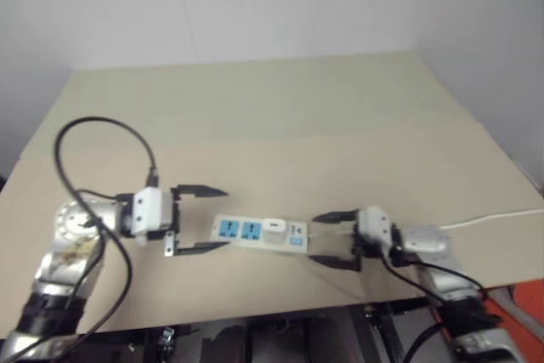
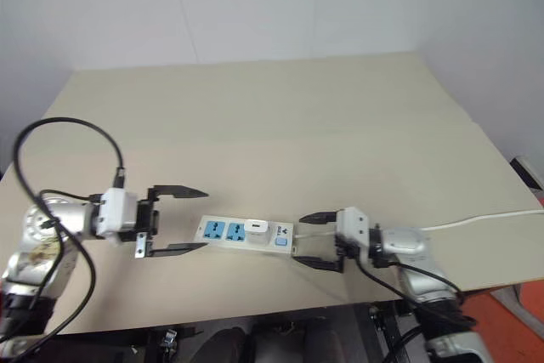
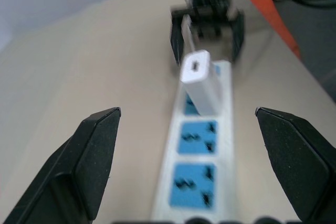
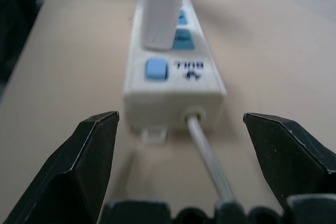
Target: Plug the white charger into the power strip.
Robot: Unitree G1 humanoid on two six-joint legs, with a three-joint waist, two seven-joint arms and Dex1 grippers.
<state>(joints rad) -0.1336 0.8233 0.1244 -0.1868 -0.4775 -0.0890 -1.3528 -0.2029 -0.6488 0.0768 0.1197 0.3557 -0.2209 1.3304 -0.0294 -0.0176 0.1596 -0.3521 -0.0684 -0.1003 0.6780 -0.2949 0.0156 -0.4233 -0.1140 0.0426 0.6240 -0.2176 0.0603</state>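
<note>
I see the power strip (image 1: 259, 233), a long flat white bar, lying flat near the front edge of the desk (image 1: 280, 125). Two blue sockets sit bare at its left end. The white charger (image 1: 274, 229), a small boxy adapter, stands upright, plugged into the third socket, next to the blue switch (image 4: 156, 69) and thin white cord (image 4: 207, 153).

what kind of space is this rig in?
Probably a lab or test room, not a home: a bare beige table set into a corner of plain white walls, holding just a power strip with a charger plugged in.
</note>
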